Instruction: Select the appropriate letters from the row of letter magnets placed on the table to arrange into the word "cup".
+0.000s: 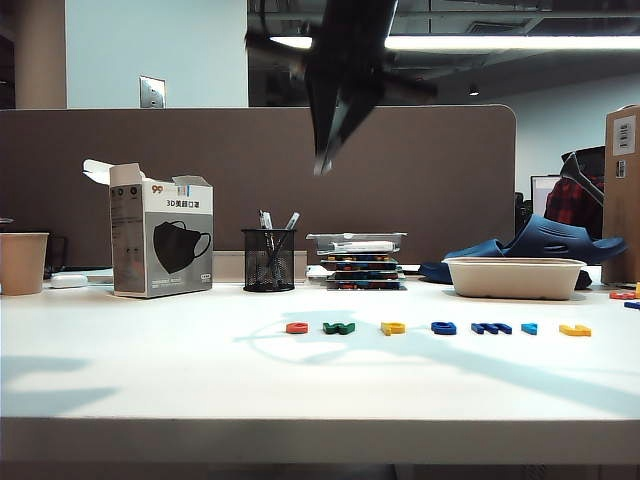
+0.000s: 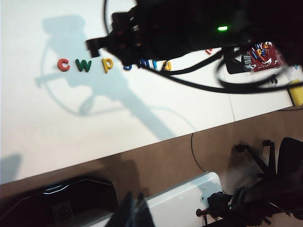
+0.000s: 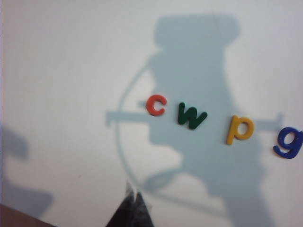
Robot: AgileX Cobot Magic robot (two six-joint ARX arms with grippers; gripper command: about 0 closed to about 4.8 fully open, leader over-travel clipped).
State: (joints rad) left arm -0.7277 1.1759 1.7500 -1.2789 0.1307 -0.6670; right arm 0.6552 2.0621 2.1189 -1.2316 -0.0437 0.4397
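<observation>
The row of letter magnets lies on the white table (image 1: 150, 370). From left to right it runs red "c" (image 1: 297, 327), green letter (image 1: 339, 327), yellow "p" (image 1: 393, 327), three blue letters, then yellow "u" (image 1: 575, 330). My right gripper (image 1: 322, 165) hangs blurred high above the row's left end, shut and empty. Its wrist view looks down on the "c" (image 3: 156, 105), the green "w" (image 3: 191, 116) and the "p" (image 3: 240, 129), well clear of its tips (image 3: 133, 202). My left gripper (image 2: 135, 210) is shut and empty, off the table's front edge. It is out of the exterior view.
Along the back stand a paper cup (image 1: 22, 262), a mask box (image 1: 160, 240), a mesh pen cup (image 1: 268, 260), a stack of trays (image 1: 357, 260) and a beige tray (image 1: 515, 277) with a blue slipper (image 1: 545, 240) behind it. The right arm's dark body (image 2: 189, 23) crosses the left wrist view.
</observation>
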